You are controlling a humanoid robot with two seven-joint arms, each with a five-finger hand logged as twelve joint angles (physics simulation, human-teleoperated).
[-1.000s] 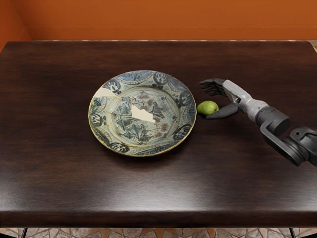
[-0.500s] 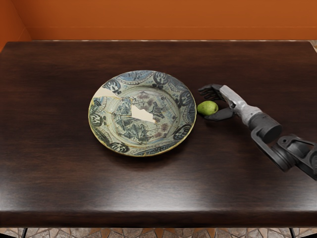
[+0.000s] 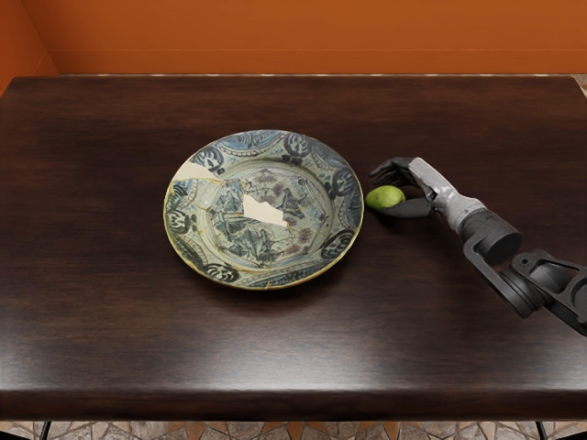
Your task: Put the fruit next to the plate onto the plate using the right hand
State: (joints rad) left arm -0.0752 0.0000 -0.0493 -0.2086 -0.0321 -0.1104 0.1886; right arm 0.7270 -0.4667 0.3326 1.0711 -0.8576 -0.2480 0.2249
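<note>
Green fruit (image 3: 384, 196) lies just beside the patterned plate (image 3: 312, 151), pinched in the right hand (image 3: 410, 189).

On table (image 3: 110, 321), fruit (image 3: 384, 196) just right of plate (image 3: 197, 261).

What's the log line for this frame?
stage: grasp | right hand: fingers closed round fruit | fruit: on table, right of plate | left hand: not in view

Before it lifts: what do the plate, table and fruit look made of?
The plate looks like glazed ceramic, going by its painted blue-green pattern and slight sheen; the pale patches may be chips or bare glaze. The table looks like dark polished wood, with grain streaks and soft reflections. The fruit has smooth green skin.
</note>
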